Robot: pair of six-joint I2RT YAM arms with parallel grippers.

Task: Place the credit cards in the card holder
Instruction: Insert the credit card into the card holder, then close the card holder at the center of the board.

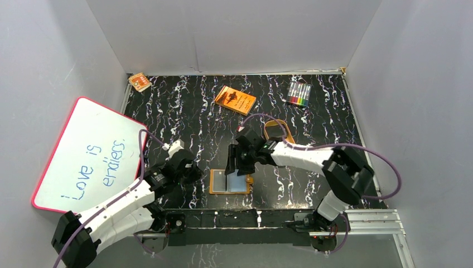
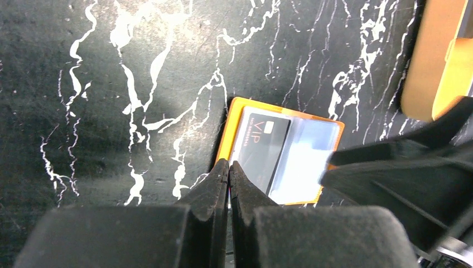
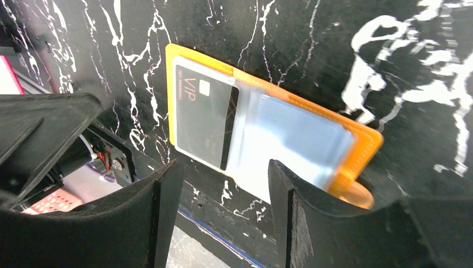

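- Orange-tan leather: the card holder [image 1: 230, 181] lies opened flat on the black marbled table [image 1: 167, 111], near the front edge and between my two arms, with its pale blue-grey pockets facing up.
- A black credit card [image 3: 203, 114] printed "VIP" sits in the pocket at the end of the holder nearest my left arm, and its long edge lines up with the holder's orange border.
- My right claw [image 3: 223, 173] hangs just above the holder with its fingers well apart and nothing between them. The card and the pale pocket show through the gap.
- My left claw [image 2: 228, 173] is pressed fully together and grips nothing. Its tips hang above the table just left of the holder, and they do not touch it.
- At the back of the table lie an orange book [image 1: 235, 100] and a pack of coloured markers [image 1: 299, 94], well apart from the holder.
- A tan oval tray [image 1: 277, 131] rests behind my right arm.
- A whiteboard [image 1: 89, 153] leans at the left.
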